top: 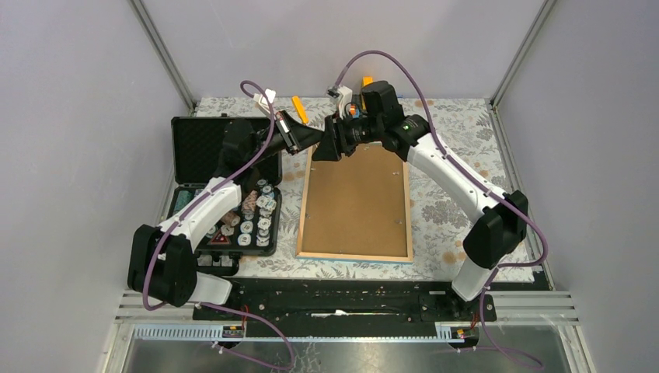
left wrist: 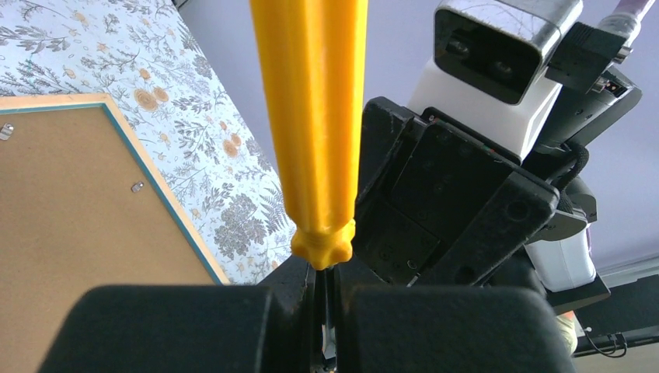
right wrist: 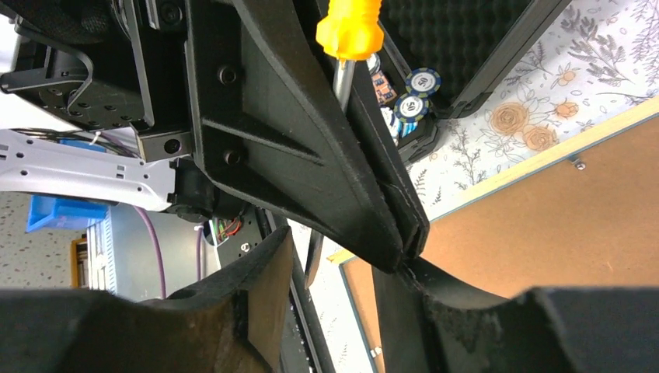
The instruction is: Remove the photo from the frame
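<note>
Overhead: frame [top: 357,202] lies back-up on the surface [top: 458,148]; left gripper [top: 315,138] and right gripper [top: 332,148] meet above its far-left corner.
Left wrist: left gripper is clamped on a screwdriver [left wrist: 311,116] shaft, with the handle pointing away.
Right wrist: right gripper's fingers stand apart, straddling the left one's tips and gripping nothing.
Photo: hidden, presumably inside the frame.
Progress: early; backing in place, photo not out.

Blocked at frame's [top: 356,203] far corner by left gripper [top: 315,140], screwdriver [left wrist: 311,116], right gripper [top: 326,149]; black case [top: 203,144] close left; open tablecloth [top: 435,227] right.
</note>
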Motion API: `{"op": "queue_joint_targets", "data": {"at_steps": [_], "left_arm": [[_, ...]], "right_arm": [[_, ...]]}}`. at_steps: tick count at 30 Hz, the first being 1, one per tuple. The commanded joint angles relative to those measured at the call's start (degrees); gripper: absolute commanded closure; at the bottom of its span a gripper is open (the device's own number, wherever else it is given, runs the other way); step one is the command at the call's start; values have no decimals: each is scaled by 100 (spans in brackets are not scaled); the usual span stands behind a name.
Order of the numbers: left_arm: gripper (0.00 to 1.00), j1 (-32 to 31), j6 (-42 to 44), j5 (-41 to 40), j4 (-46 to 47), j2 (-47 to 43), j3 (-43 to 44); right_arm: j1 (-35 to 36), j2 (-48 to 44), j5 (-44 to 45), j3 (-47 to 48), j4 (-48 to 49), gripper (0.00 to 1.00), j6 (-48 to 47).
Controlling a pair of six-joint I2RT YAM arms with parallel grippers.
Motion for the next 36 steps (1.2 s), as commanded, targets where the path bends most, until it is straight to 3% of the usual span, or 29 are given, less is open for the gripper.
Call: {"op": "queue_joint_targets", "data": {"at_steps": [1, 6, 12, 16, 17, 20, 24, 28, 31, 34, 36], "left_arm": [[100, 35, -113, -1, 457, -18, -33], [95, 28, -38, -54, 466, 34, -9], [91, 28, 186, -81, 217, 18, 17], [58, 97, 711, 100, -289, -4, 205], [46, 125, 989, 165, -632, -20, 320], [34, 267, 2122, 380, -2126, -111, 819], [3, 723, 3723, 1232, -3788, -335, 1284], [1, 1015, 5620, 2085, -6328, -69, 2192], [1, 1042, 6712, 2160, -7744, 139, 2625], [4, 1035, 6940, 2447, -8091, 141, 2451], [13, 959, 6886, 2760, -8086, 131, 2215]], "right_arm": [[75, 46, 255, 392, 35, 54, -28], [92, 159, 195, 504, 34, 67, 37], [95, 121, 223, 481, -15, 100, -39], [95, -109, 267, 202, -243, 100, -399], [84, -187, 306, 109, -332, 100, -560], [58, -462, 333, -176, -660, 100, -967], [57, -727, 273, -487, -1177, 100, -1554], [60, -834, 122, -728, -1685, 100, -2133], [53, -994, 152, -982, -1901, 100, -2535], [54, -1184, 184, -1266, -1962, 100, -2766], [63, -1237, 122, -1310, -2087, 100, -2902]]}}
